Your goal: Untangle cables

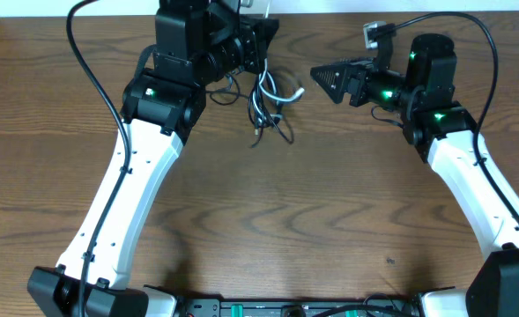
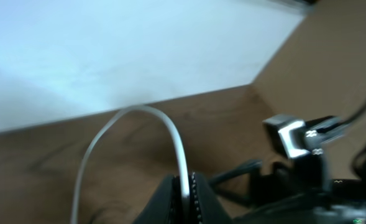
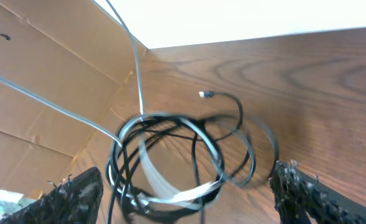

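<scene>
Left gripper [image 2: 184, 186] is clamping the white cable [image 2: 170, 127]; right gripper [image 1: 319, 77], gaping empty, is facing the tangle [image 1: 268, 110] to its left.

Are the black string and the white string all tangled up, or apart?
Tangled. The thin black cord and thin white cord loop through each other in one bundle.

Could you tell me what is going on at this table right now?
Two robot arms are untangling cables above the table. The left gripper is shut on the white cable near the far edge. The black cable is looped with it in a bundle. The right gripper faces that bundle, open and holding nothing.
</scene>
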